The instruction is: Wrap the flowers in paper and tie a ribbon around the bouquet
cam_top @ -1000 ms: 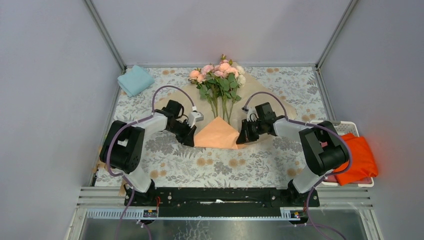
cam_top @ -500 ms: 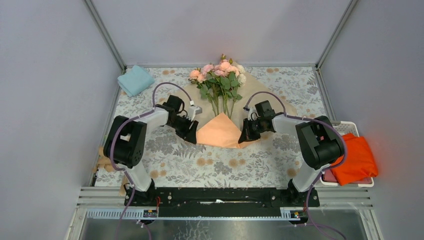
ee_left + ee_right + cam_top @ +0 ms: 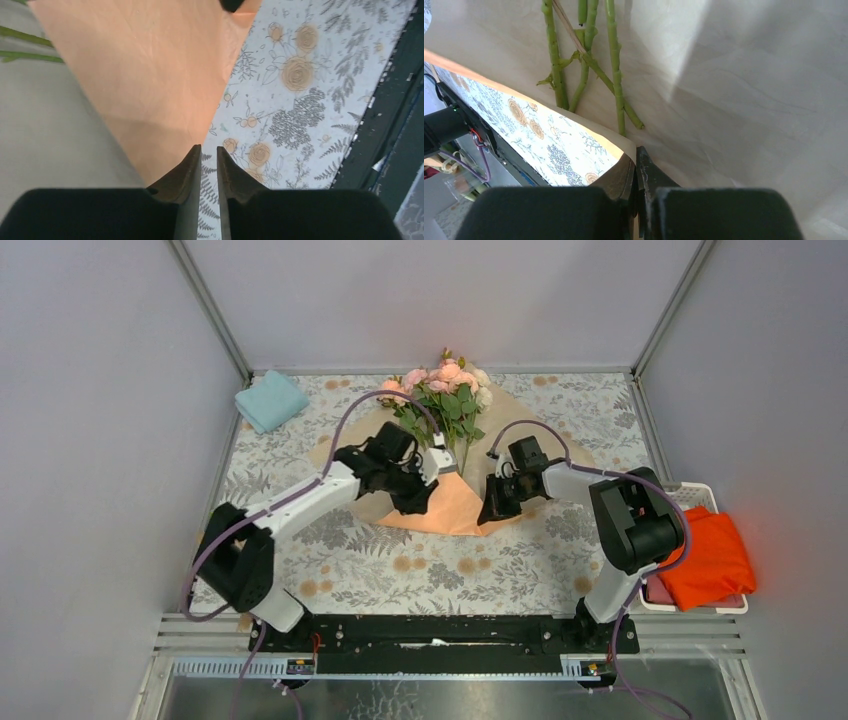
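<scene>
The flowers point(image 3: 440, 390) lie heads to the back on the paper, their green stems point(image 3: 614, 75) bare on its pale inner side point(image 3: 749, 100). The paper's point(image 3: 458, 512) near corner is folded up over the stem ends, peach side up. My right gripper point(image 3: 490, 512) is shut on the fold's right edge point(image 3: 636, 150). My left gripper point(image 3: 422, 500) hovers over the fold's left part. Its jaws point(image 3: 209, 150) stand a narrow gap apart with only tablecloth between them, beside the peach paper point(image 3: 150, 75). A thin tan strip point(image 3: 569, 27) crosses the stems; I cannot tell whether it is the ribbon.
A light-blue cloth point(image 3: 270, 400) lies at the back left. A bright orange cloth point(image 3: 712, 555) sits in a white tray point(image 3: 690, 490) at the right edge. Grey walls close in the floral-patterned table point(image 3: 400, 570) on three sides.
My left arm has swung right and forward from the fold's left corner to above the fold. The folded flap has shifted slightly back. The right gripper has kept its hold.
</scene>
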{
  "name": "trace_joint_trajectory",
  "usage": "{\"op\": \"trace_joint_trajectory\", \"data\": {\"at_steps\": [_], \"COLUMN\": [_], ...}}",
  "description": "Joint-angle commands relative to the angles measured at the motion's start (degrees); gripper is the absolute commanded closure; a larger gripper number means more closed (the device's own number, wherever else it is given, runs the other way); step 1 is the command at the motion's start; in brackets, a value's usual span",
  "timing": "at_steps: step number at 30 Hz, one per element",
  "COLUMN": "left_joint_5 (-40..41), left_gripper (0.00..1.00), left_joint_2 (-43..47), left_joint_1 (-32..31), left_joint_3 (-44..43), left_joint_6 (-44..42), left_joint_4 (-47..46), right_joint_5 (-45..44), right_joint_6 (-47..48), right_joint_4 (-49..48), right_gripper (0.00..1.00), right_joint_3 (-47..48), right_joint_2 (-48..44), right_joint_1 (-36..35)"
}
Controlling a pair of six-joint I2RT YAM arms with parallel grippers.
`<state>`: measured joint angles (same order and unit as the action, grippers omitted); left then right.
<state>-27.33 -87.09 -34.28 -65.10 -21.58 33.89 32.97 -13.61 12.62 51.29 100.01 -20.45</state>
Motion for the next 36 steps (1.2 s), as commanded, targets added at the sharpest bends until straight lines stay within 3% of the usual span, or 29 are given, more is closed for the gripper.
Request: {"op": "trace_joint_trajectory", "data": {"at_steps": [1, 6, 11, 14, 19, 22, 23, 25, 28, 32, 36], "left_joint_5": [0.6, 8.0, 9.0, 8.7, 8.5, 7.9, 7.7, 7.2, 6.8, 6.5, 6.3], "left_gripper": [0.77, 0.76, 0.76, 0.76, 0.76, 0.76, 0.76, 0.76, 0.76, 0.76, 0.77], "left_joint_2": [-7.8, -13.0, -15.7, -16.9, -19.0, -19.0, -18.9, -18.6, -18.0, -17.4, -17.2], "left_joint_1": [-0.8, -0.7, -0.7, -0.7, -0.5, -0.5, -0.4, -0.4, -0.2, 0.2, 0.5], "left_joint_3": [-0.7, -0.8, 1.0, 2.2, 3.1, 3.9, 4.2, 4.7, 5.3, 5.9, 6.4], "left_joint_6": [1.9, 2.1, 1.2, 0.9, 0.9, 1.1, 1.2, 1.4, 2.0, 2.6, 2.6], "left_joint_4": [-4.5, -10.1, -9.7, -9.2, -9.3, -9.9, -10.2, -10.5, -10.9, -11.5, -11.6], "right_joint_5": [-0.3, -0.8, -1.0, -4.3, -20.5, -36.0, -37.4, -22.7, 0.6, 5.5, 6.1], "right_joint_6": [-0.4, 0.1, 0.6, 0.7, 0.0, 0.7, 0.8, -0.8, -15.3, -23.4, -22.7], "right_joint_4": [1.6, 2.3, 3.3, 5.3, 12.1, 15.3, 14.7, 8.3, -14.9, -31.3, -33.1], "right_gripper": [0.94, 0.93, 0.91, 0.82, 0.62, 0.61, 0.65, 0.81, 0.98, 1.0, 1.0], "right_joint_3": [3.3, 3.3, 3.7, 4.3, 6.1, 7.1, 6.7, 3.6, -5.6, -10.2, -9.9], "right_joint_2": [1.5, 1.1, 0.7, -1.2, -9.1, -14.7, -16.0, -17.6, -16.1, -10.8, -4.7], "right_joint_1": [0.4, 0.4, 0.4, 0.4, 0.1, -4.6, -7.1, -8.5, -8.7, -8.8, -8.7]}}
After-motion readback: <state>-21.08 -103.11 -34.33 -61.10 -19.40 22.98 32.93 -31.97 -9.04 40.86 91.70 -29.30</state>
